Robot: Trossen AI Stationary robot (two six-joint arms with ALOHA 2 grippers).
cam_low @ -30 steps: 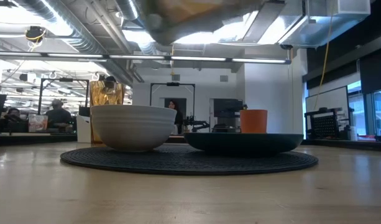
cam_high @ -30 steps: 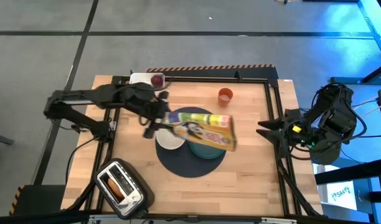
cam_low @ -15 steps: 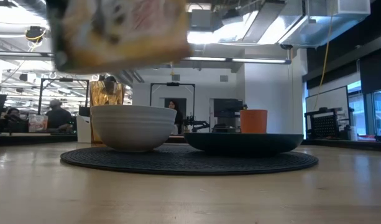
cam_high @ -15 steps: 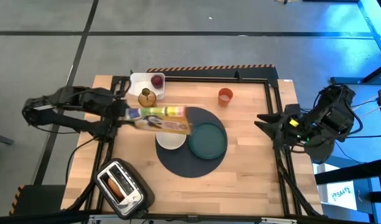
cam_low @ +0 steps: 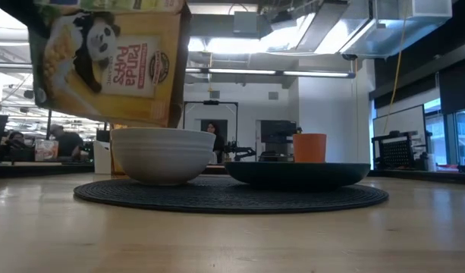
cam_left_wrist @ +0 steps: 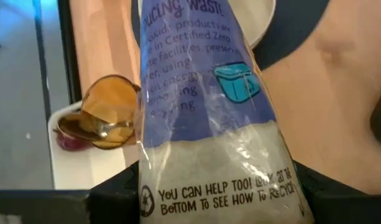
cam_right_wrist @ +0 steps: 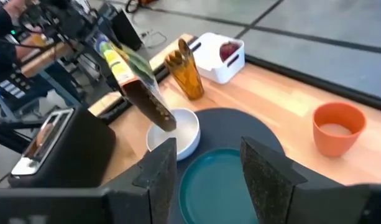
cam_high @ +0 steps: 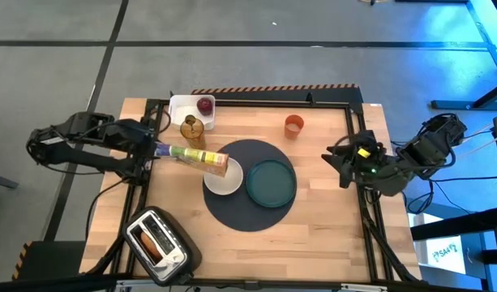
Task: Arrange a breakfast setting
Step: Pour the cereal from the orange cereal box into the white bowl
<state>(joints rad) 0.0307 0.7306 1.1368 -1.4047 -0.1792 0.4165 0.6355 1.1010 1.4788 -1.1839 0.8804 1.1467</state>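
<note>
My left gripper (cam_high: 157,149) is shut on the yellow-green cereal bag (cam_high: 196,157), which reaches from it out over the white bowl (cam_high: 225,180). The bowl and the teal plate (cam_high: 270,182) sit on the round dark-grey mat (cam_high: 252,215). The small orange cup (cam_high: 293,126) stands at the far side. The red fruit (cam_high: 204,105) lies in a white tray. The bagel (cam_high: 153,241) sits in the silver toaster. My right gripper (cam_right_wrist: 209,171) is open and empty at the table's right edge (cam_high: 336,165). My left gripper pinches the cereal bag's bottom end (cam_left_wrist: 215,193) between its two fingers (cam_left_wrist: 119,190), one on each flat side. The fingers slant steeply down from the table's left, along the bag. The bag is lifted clear and slants down, its free end (cam_right_wrist: 158,112) over the bowl.
An amber glass stands next to the white tray (cam_high: 183,104) at the far left. The silver toaster (cam_high: 156,242) stands at the near left corner. A black frame (cam_high: 370,203) runs along the table's edges.
My left gripper has drawn back toward the table's left edge with the cereal bag. The bag, earlier flat above the plate, has turned edge-on and tipped, and its free end now stands over the bowl. My right gripper has moved in a little toward the table.
</note>
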